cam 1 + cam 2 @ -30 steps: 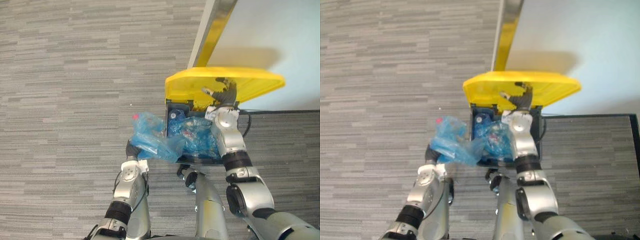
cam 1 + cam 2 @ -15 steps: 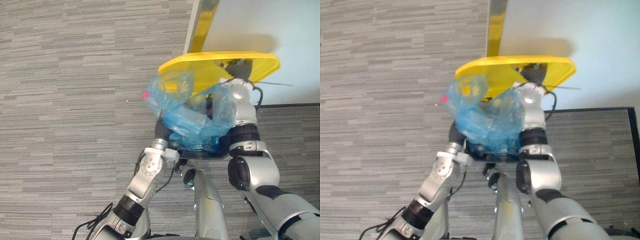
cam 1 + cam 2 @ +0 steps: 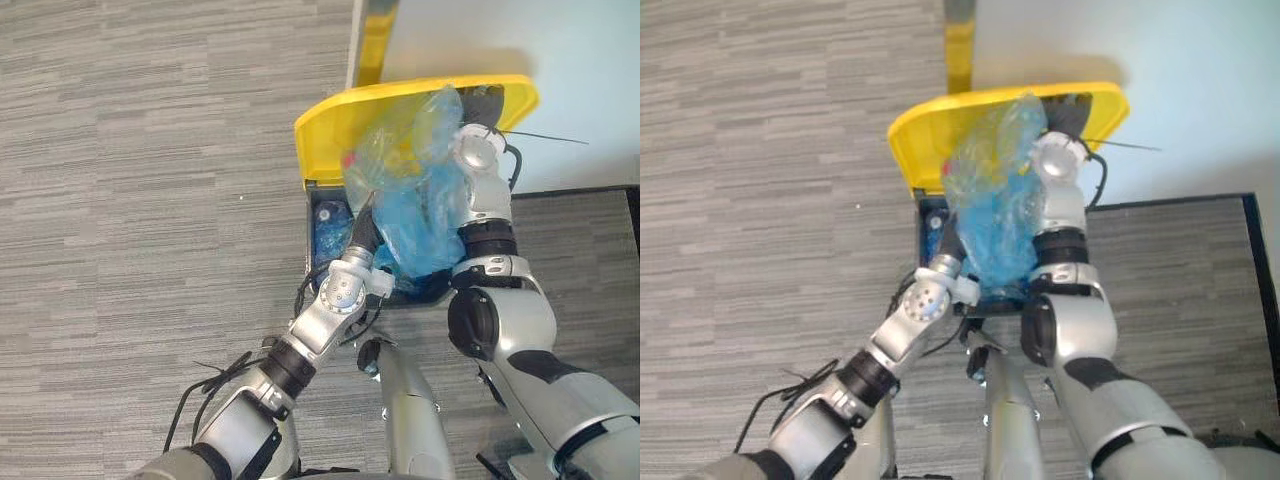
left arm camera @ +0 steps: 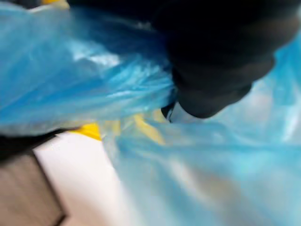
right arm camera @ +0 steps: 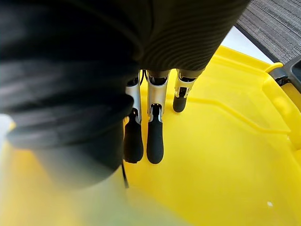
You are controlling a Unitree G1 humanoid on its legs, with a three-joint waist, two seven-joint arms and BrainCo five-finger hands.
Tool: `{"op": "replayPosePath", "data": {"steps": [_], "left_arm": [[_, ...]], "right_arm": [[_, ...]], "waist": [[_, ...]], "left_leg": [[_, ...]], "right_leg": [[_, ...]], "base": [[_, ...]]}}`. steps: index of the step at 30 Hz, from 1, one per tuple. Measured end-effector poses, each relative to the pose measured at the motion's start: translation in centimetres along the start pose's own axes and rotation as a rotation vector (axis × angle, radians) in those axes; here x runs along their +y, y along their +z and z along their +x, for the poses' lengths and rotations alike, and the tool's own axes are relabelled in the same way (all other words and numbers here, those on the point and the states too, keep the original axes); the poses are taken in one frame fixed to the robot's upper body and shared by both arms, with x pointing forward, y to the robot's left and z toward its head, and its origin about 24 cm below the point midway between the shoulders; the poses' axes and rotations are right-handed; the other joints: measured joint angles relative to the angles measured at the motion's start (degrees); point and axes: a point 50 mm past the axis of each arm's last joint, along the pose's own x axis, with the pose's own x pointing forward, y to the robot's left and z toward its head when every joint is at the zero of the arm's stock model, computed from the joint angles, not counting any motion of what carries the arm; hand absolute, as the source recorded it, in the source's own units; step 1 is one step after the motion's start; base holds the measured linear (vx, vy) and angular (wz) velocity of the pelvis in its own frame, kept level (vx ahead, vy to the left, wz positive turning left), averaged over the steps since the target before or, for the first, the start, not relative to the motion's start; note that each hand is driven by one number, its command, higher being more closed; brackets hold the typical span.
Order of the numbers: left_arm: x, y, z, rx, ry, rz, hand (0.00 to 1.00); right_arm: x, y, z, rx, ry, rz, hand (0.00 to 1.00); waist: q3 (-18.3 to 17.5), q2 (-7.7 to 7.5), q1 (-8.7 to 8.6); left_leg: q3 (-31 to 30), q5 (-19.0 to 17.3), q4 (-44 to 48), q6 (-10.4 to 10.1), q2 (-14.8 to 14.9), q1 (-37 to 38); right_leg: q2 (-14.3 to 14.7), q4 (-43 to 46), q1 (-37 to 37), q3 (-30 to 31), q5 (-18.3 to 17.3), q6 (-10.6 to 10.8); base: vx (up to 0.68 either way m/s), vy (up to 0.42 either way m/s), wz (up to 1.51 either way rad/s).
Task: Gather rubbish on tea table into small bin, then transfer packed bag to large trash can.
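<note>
A: Where is the packed bag?

B: The blue bag point(image 3: 415, 190) hangs over the mouth of the large trash can point(image 3: 312, 240), at about one o'clock from the middle of the head view. Its crumpled top lies in front of the raised yellow lid point(image 3: 330, 125). Its lower end is down at the opening, where more blue plastic shows inside the can at nine o'clock of the bag.

A: Which hand has it?

B: The left hand point(image 3: 363, 230) comes up from seven o'clock and goes under the bag. From its wrist view I get blue film pressed against the dark cover, so I cannot tell how its fingers are set.

A: And the right hand?

B: The right hand point(image 3: 484, 103) is at the bag's one o'clock, against the lid's underside. Its fingers point(image 5: 154, 134) are straight and spread open, with dark tips flat on the yellow plastic and nothing in them.

A: What is around the can?

B: Grey carpet point(image 3: 150, 200) lies at nine o'clock and a pale wall point(image 3: 580, 50) at two.
</note>
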Motion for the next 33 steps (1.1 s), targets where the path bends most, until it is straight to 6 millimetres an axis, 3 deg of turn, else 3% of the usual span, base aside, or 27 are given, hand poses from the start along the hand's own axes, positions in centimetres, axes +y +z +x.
{"op": "replayPosePath", "data": {"steps": [6, 11, 12, 16, 20, 29, 33], "left_arm": [[2.6, 0.5, 2.5, 0.036, 0.119, 0.026, 1.00], [5.2, -0.4, 3.1, 0.110, 0.225, 0.004, 1.00], [5.6, -0.6, 3.0, 0.125, 0.243, 0.000, 0.00], [6.3, -1.1, 3.0, 0.157, 0.270, -0.005, 0.00], [6.5, -1.4, 2.9, 0.170, 0.279, -0.006, 0.00], [7.3, -1.1, 3.0, 0.159, 0.292, 0.056, 0.00], [8.2, -1.5, 2.7, 0.178, 0.306, 0.104, 0.00]], "right_arm": [[2.0, 3.7, -0.8, -0.153, 0.060, 0.006, 0.00], [2.7, 6.1, -1.5, -0.281, 0.101, -0.016, 0.00], [2.8, 6.3, -1.6, -0.299, 0.109, -0.028, 0.00], [3.4, 8.4, -2.4, -0.425, 0.170, -0.057, 0.00], [4.5, 8.2, -3.0, -0.436, 0.229, -0.074, 0.00], [5.2, 6.9, -3.5, -0.418, 0.299, -0.120, 0.00], [4.5, 4.7, -3.3, -0.362, 0.306, -0.157, 0.00]], "waist": [[2.16, -2.63, -1.16], [4.36, -3.55, -2.34], [4.72, -3.54, -2.54], [4.81, -3.68, -2.64], [4.81, -3.68, -2.82], [4.81, -3.68, -2.40], [4.77, -3.70, -2.13]], "left_leg": [[0.80, -0.33, 2.84, -0.41, 1.28, -5.41], [1.33, -0.77, 4.87, -0.01, 1.44, -8.50], [1.31, -0.99, 5.40, 0.02, 1.68, -9.01], [1.72, -1.64, 7.36, -0.29, 2.28, -12.48], [1.77, -1.71, 7.52, -0.18, 2.54, -12.51], [1.99, -1.71, 7.54, -0.18, 2.40, -12.18], [2.00, -1.75, 7.46, -0.10, 2.10, -9.60]], "right_leg": [[1.26, -0.85, -4.55, 0.81, 1.73, 0.28], [1.40, -0.75, -7.20, 1.58, 2.60, 0.21], [1.58, -0.71, -7.55, 1.63, 2.70, 0.28], [1.84, 0.40, -11.00, 2.09, 3.09, 0.63], [2.06, 0.40, -11.04, 2.10, 3.08, 0.59], [1.94, 0.70, -10.98, 2.39, 3.16, 0.64], [1.57, 1.38, -8.71, 2.40, 2.81, 0.46]], "base": [[-0.04, -0.001, -0.15], [-0.06, 0.013, -0.09], [-0.07, 0.007, -0.12], [-0.06, -0.007, -0.13], [-0.03, -0.015, -0.03], [-0.03, -0.015, 0.00], [-0.03, -0.011, 0.03]]}}
